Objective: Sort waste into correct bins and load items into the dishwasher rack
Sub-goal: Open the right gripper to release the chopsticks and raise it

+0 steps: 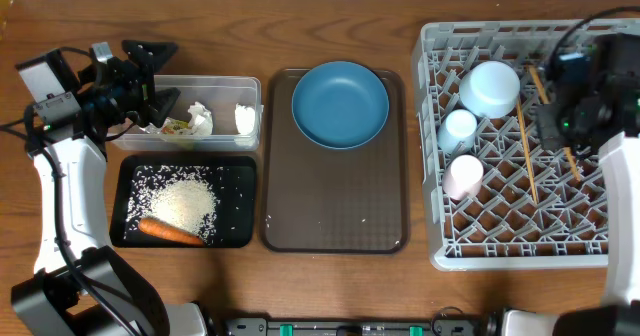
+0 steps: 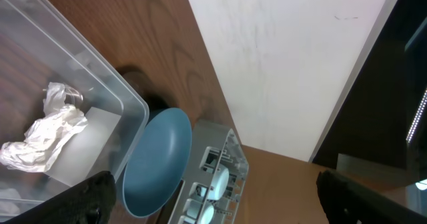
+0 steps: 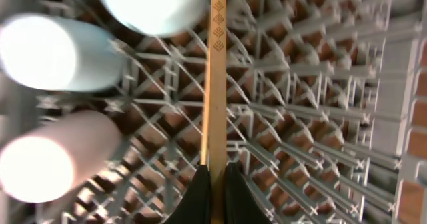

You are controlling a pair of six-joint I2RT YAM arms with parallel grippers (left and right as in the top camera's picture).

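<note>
- The right gripper (image 3: 215,184) is pressed shut on a chopstick (image 3: 217,64) over the rack (image 1: 590,246). It seems to pinch near the middle, so the free ends could swing or twist in the grip.
- The rack floor is an open grid. If the stick is let go out of line with the bars, it could slip through a gap or end up propped on the pegs.
- The stick runs just beside the bowl (image 1: 490,88), with the blue cup (image 1: 460,126) and pink cup (image 1: 463,174) near. A sideways sweep could knock one over.
- The second chopstick (image 1: 527,156) lies on the grid close by. The held one could land across it and roll.
- The left gripper (image 1: 155,76) is spread wide and empty, at the left end of the tub (image 1: 250,81), which holds the paper wads (image 1: 200,118) and wrapper (image 1: 175,126). A careless descent could catch the wall and shove or tip the light tub.
- A shoved tub could bump the black tray (image 1: 235,171) and scatter the rice (image 1: 185,201) around the carrot (image 1: 170,231).
- The plate (image 1: 340,103) sits on the brown tray (image 1: 335,216), not yet loaded. Its smooth, shallow rim looks hard to pinch, so it could slide out mid-carry or strike the rack wall.
</note>
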